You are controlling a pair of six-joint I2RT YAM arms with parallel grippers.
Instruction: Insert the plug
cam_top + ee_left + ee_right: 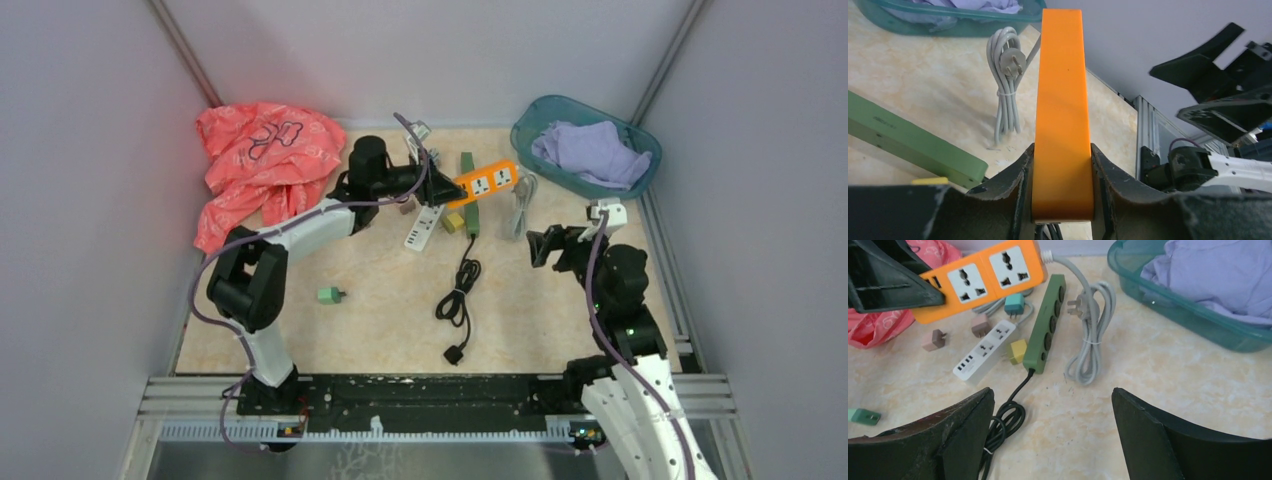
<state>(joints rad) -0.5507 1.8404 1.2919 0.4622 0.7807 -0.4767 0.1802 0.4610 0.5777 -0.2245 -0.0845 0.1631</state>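
The left gripper [1062, 150] was pinching the orange power strip [983, 277] by its long sides and held it lifted above the table [380, 310]. The right gripper [1052, 395] hung with its fingers spread wide, holding nothing. The grey plug [1079, 306] hung in the air with its coiled cable between the green power strip [1045, 325] and the teal basket [1158, 305].

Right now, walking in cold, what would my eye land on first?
A bright orange plastic power strip, clamped between the left arm's black fingers at the far middle of the table. Next, a crumpled pink cloth in the far left corner and a teal plastic basket holding a lilac cloth at far right.
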